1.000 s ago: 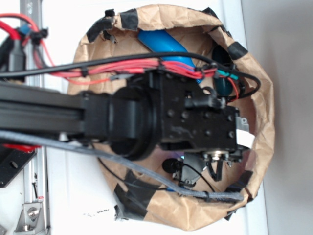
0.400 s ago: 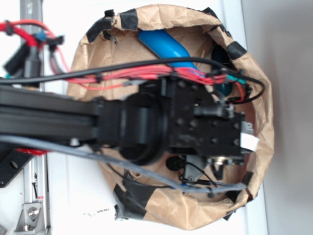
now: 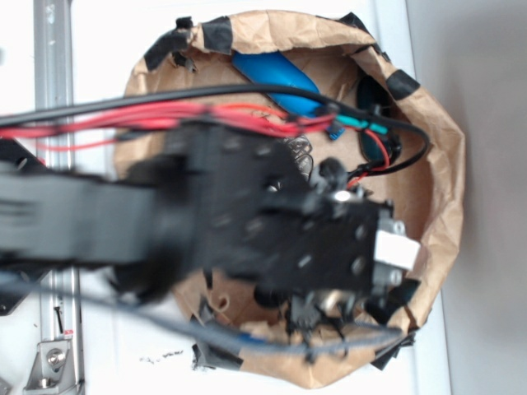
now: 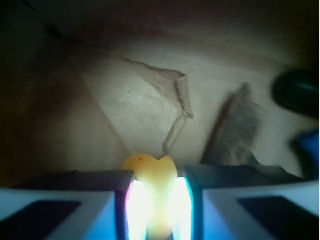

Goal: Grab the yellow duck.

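Observation:
In the wrist view the yellow duck [image 4: 152, 172] sits squeezed between my two fingers, its rounded top poking out above them. My gripper [image 4: 156, 200] is shut on it, above the brown paper floor of the bag. In the exterior view the black arm and gripper head [image 3: 329, 247] cover the middle of the bag, so the duck and the fingertips are hidden there. The blue plastic bottle [image 3: 276, 74] lies at the bag's far side, apart from my gripper.
The brown paper bag [image 3: 440, 181] with black tape patches rings the work area, its walls close on all sides. Red and black cables [image 3: 206, 111] cross above it. A dark object [image 4: 300, 90] lies at the right of the bag floor. A metal rail [image 3: 53, 49] runs along the left.
The arm has risen toward the camera and shifted slightly down in the picture, looking larger and blurred. The bottle has stayed in place.

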Controlling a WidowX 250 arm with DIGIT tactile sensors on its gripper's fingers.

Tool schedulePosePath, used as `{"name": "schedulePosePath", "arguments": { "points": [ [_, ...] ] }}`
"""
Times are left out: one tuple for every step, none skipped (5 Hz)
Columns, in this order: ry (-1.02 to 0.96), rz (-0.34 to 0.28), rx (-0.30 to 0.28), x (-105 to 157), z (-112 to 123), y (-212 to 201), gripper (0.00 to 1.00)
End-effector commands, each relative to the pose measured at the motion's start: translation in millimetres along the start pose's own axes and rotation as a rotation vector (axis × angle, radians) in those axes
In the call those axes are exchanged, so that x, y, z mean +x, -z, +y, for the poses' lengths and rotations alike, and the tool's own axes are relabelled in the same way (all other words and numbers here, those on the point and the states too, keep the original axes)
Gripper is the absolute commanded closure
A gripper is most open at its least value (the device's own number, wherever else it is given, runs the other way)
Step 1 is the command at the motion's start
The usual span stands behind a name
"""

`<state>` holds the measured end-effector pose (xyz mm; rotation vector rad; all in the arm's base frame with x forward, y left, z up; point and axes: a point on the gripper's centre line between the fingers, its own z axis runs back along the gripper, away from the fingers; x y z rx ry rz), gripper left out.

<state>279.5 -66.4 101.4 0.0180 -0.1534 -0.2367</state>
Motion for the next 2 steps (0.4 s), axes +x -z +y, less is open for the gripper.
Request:
{"name": "schedulePosePath", "arguments": {
  "points": [
    [-0.216, -0.02, 0.133, 24.8, -7.2, -38.5, 1.0],
    [-0.262, -0.006, 0.129, 22.7, -0.2, -37.5, 1.0]
  ]
}}
